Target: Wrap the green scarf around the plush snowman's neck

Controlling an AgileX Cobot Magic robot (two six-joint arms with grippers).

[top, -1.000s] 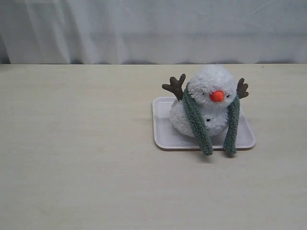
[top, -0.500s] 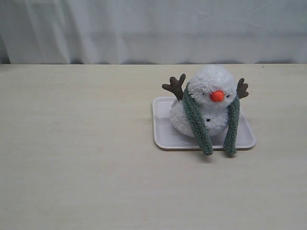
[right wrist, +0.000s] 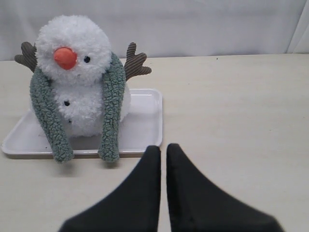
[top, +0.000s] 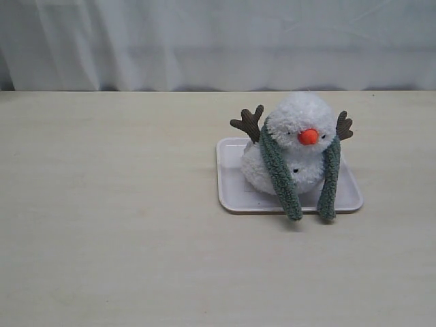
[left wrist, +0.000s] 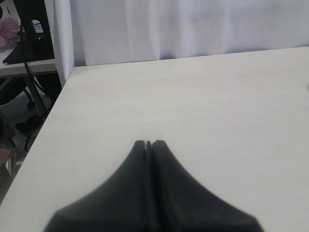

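We see the plush snowman [top: 303,116] seated on the tray [top: 231,185], with the green scarf [top: 277,170] draped over its neck [top: 304,156] and both ends hanging in front. Our left gripper [left wrist: 148,143] and right gripper [right wrist: 163,148] are closed, holding nothing.

Bright, even light; v. soft shadows.

- One snowman [top: 300,119], right of centre.
- One scarf [top: 279,177], with two hanging ends.
- One tray [top: 231,184].
- One table [top: 102,204].
- Two branch arms [top: 248,122], one on each side of the head.
- One orange nose [top: 308,136].
- Two grippers: left gripper [left wrist: 148,143], right gripper [right wrist: 163,150].
- One curtain [top: 204,41], at the far side.
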